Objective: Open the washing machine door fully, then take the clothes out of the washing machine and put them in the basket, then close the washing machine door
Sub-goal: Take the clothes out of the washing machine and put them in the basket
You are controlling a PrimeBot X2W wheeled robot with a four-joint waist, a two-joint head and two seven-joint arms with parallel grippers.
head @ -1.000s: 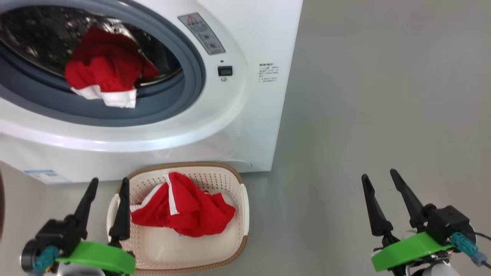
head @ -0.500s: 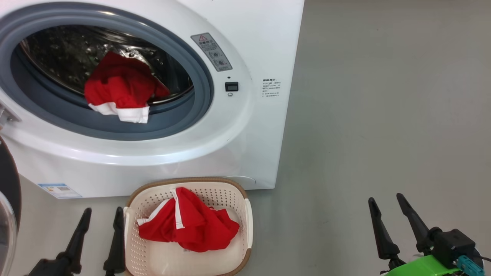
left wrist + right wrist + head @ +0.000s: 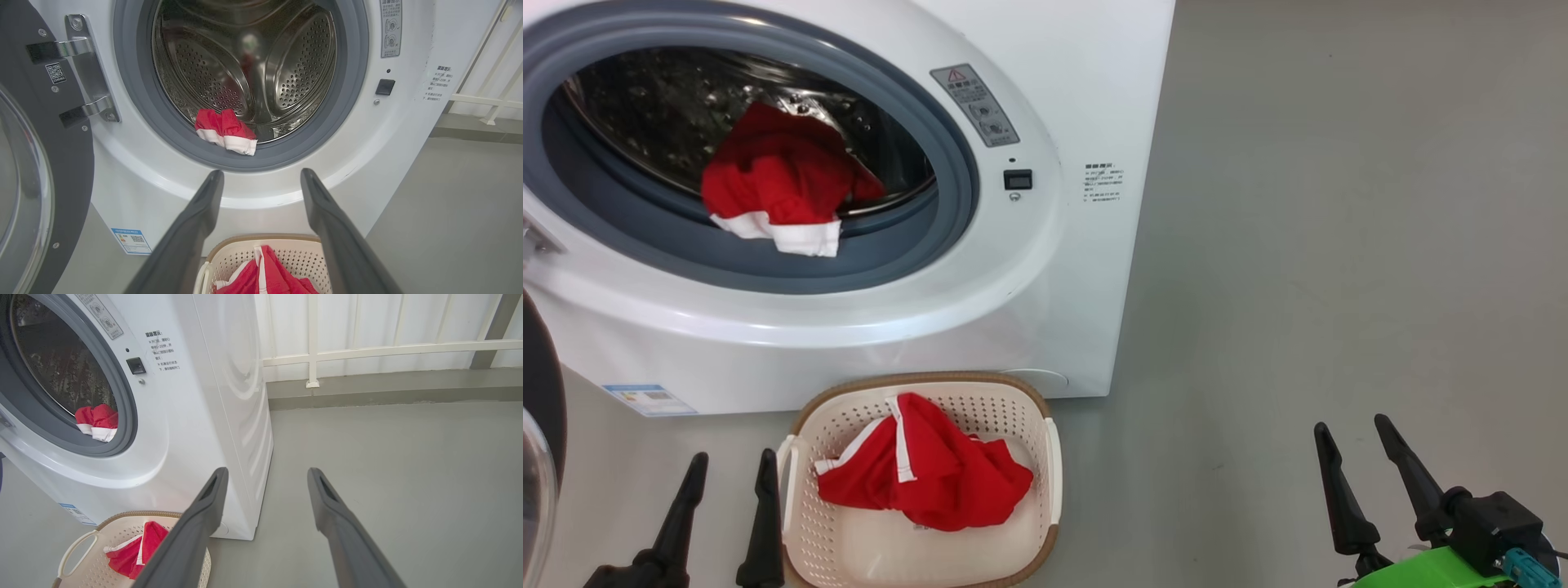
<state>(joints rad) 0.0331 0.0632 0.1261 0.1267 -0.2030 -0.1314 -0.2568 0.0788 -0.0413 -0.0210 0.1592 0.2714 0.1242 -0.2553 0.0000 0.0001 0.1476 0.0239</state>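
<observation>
A: Item one?
B: Red garment (image 3: 772, 192), white hem, soft knit. It hangs over the grey rubber ring of the washing machine (image 3: 1045, 269), at ten o'clock in the head view. Probably light and limp, so pinch a bunched fold near the hem.
A: Item two?
B: Second red garment (image 3: 931, 482), crumpled in the perforated plastic basket (image 3: 923, 380), six o'clock.
A: Fingers?
B: Left fingers (image 3: 676, 516) and right fingers (image 3: 1339, 490) spread wide, holding nothing. Glossy door (image 3: 67, 171) stands open.

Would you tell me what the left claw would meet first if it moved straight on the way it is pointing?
The left claw would probably meet the white front of the washing machine just below the grey rubber ring, above the basket, though depth is unclear.
</observation>
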